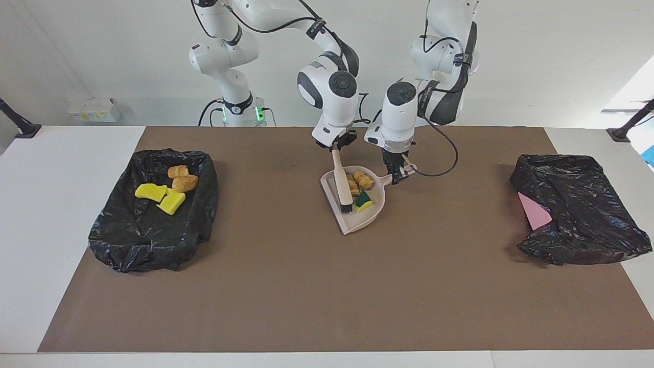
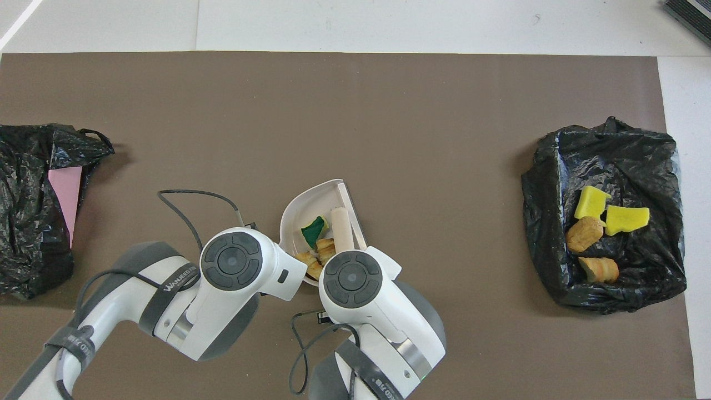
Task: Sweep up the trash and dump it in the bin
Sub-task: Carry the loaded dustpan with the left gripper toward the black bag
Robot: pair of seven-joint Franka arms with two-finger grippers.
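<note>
Four scraps (image 1: 168,191) already lie in the bin (image 1: 199,225). Three more (image 1: 360,189) sit in the dustpan (image 1: 368,217), right gripper (image 1: 337,148) clenching the brush (image 1: 341,186), left gripper (image 1: 397,171) clenching the pan's handle. Dumping remains.

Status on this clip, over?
Left gripper shut on dustpan handle. Right gripper shut on brush. Three scraps in pan. Nothing in the way.

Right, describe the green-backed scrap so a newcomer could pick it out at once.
Find the pale pink dustpan at the middle of the brown mat, held by its handle in the left gripper. Inside it, beside the brush, lies the green-backed scrap. The other scraps in the pan are orange-brown lumps; only this one shows green.
</note>
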